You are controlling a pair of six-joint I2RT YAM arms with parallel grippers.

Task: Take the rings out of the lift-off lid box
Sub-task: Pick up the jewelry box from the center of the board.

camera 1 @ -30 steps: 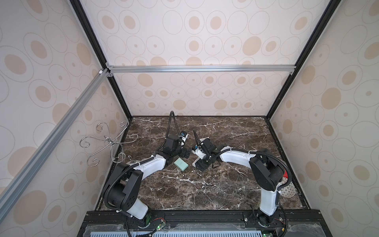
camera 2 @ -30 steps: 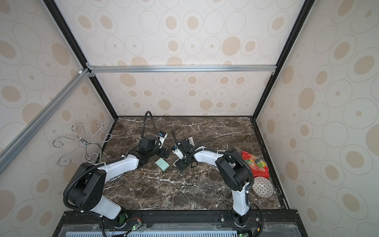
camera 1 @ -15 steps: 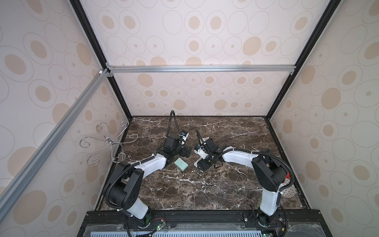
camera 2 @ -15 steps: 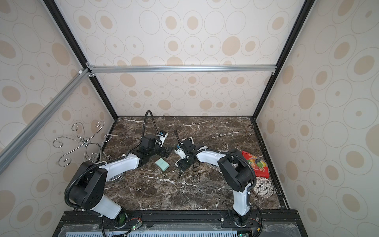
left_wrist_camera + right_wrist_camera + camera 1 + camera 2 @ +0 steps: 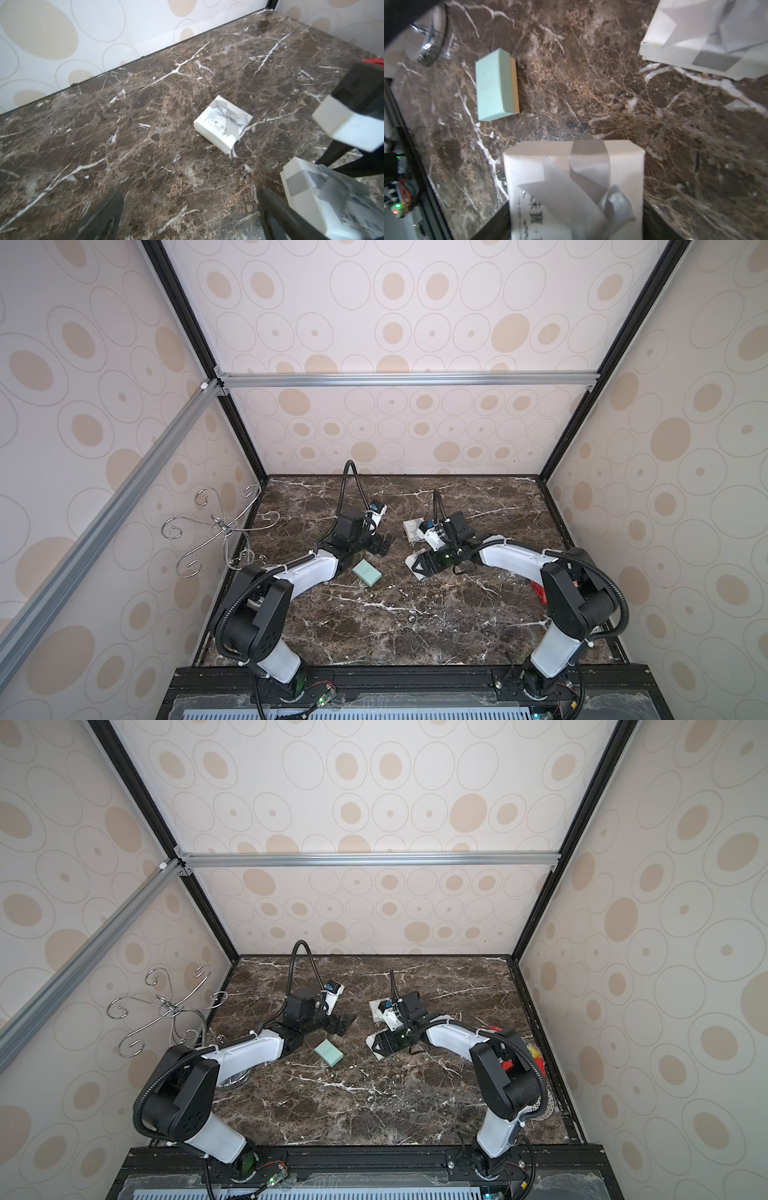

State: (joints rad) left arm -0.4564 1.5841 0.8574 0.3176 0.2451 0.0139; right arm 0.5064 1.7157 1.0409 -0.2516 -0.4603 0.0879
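Note:
A white box with a grey ribbon bow [image 5: 574, 187] sits between the fingers of my right gripper [image 5: 574, 207], which press on both its sides. Both top views show that box at the gripper's tip [image 5: 419, 566] [image 5: 376, 1046]. A second white bow box [image 5: 223, 122] [image 5: 412, 529] lies closed on the marble just behind. My left gripper [image 5: 190, 191] [image 5: 382, 545] hovers open and empty to their left. No rings show. A tiny dark speck [image 5: 411, 618] lies nearer the front, too small to tell what it is.
A mint-green box with a tan base [image 5: 367, 572] [image 5: 496, 87] lies between the two arms. A curly silver wire stand [image 5: 224, 531] rises at the left wall. A red packet [image 5: 536, 1056] and a mesh disc [image 5: 548, 1106] lie by the right wall.
My right gripper's fingers have drawn in a little on the white box, and it has shifted slightly to the right. The left arm has hardly moved.

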